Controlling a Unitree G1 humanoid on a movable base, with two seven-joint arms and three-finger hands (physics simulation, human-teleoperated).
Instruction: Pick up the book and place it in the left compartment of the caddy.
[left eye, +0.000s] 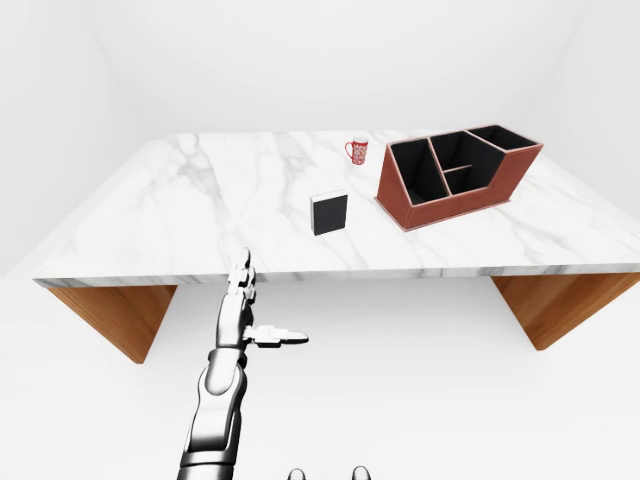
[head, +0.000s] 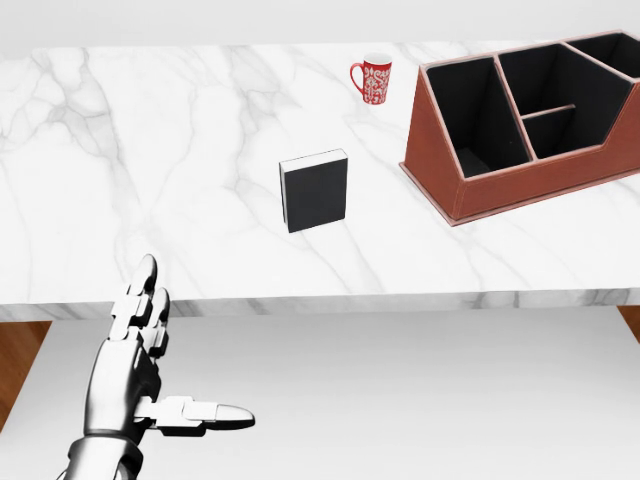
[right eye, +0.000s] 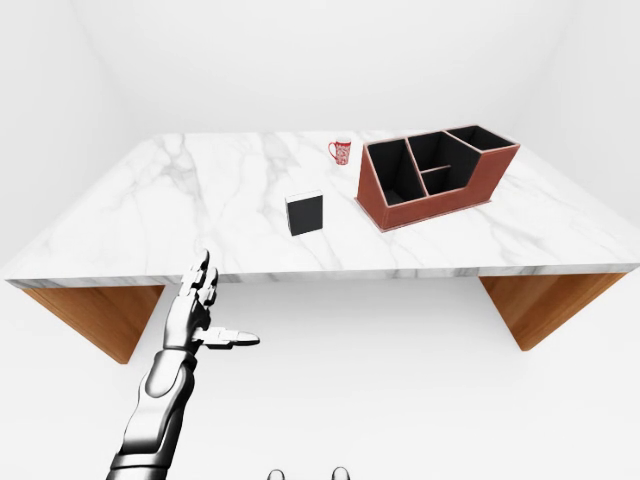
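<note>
The black book (head: 315, 191) stands mid-tabletop (head: 150, 150) — long axis upright; left hand (head: 140, 370) splayed open, empty.

A white marble worktop (left eye: 200, 200) with grey veining spans the room, resting on angled wooden supports (left eye: 115, 315) under its left and right ends; plain white walls (left eye: 300, 60) rise behind it; the floor (left eye: 420, 380) below is pale, evenly lit.
</note>
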